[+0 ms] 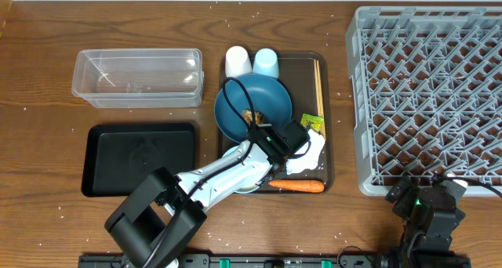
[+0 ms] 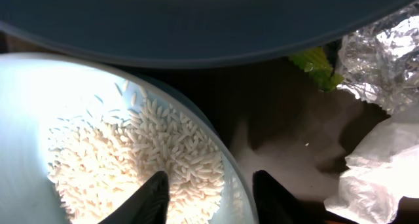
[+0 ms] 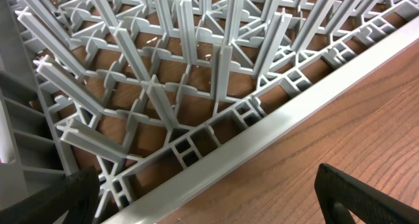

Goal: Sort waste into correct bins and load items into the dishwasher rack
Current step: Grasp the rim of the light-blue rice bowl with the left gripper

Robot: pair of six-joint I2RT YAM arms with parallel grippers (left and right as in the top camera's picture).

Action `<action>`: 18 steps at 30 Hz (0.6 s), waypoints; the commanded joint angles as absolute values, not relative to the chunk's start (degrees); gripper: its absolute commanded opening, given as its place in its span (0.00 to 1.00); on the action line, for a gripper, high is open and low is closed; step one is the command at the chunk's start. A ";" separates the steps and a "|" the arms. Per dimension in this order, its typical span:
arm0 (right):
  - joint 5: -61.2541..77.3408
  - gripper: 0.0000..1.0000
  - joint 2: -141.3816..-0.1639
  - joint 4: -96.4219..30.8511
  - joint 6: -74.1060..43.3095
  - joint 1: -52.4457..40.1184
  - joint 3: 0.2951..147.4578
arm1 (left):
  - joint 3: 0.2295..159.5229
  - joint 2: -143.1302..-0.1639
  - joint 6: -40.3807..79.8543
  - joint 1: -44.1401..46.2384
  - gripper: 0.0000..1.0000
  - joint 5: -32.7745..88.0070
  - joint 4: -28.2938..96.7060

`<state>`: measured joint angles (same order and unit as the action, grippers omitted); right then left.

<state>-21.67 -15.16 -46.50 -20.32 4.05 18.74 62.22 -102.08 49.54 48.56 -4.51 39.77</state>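
The left gripper (image 2: 213, 198) is part way open. One finger is down on the loose white rice (image 2: 150, 152) inside the white bowl (image 2: 26, 106) and the other finger is outside. The bowl's rim sits between them and does not look pinched yet. Just ahead of the gripper is the dark-blue plate (image 2: 196, 27), close to the bowl's far edge. To its right lies the white napkin (image 2: 380, 171), and past that are the foil ball (image 2: 380, 54) and a bit of the green-yellow packet (image 2: 314, 63). I think the step in hand is picking up the bowl so the rice can be tipped out as waste. The next move needs a tight squeeze on the rim. Then it needs a slow, level lift, so no rice spills and the bowl does not bump the plate. Only the left wrist view shows the rice and the rim; from overhead the arm hides most of the bowl. Only the overhead view shows the clear tub (image 1: 137, 77) and the black tray (image 1: 141, 158), both well off to the gripper's left. It also shows the orange carrot (image 1: 298, 186) behind it and the dishwasher rack (image 1: 427, 88) far to its right. The right gripper (image 3: 216, 191) is wide open, holds nothing, and sits beside the rack's edge.
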 commanded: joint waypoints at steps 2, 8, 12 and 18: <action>-22.26 0.99 -15.07 -46.59 -19.66 4.43 19.40 | 61.71 -103.04 49.67 48.62 0.41 -5.37 39.75; -22.26 0.99 -15.07 -46.59 -19.66 4.43 19.40 | 61.47 -103.04 49.67 48.64 0.27 -4.95 39.75; -22.26 0.99 -15.07 -46.59 -19.66 4.43 19.40 | 61.30 -103.04 49.67 48.62 0.25 -4.97 39.72; -22.26 0.99 -15.07 -46.59 -19.66 4.43 19.40 | 61.30 -103.04 49.67 48.62 0.15 -4.97 39.72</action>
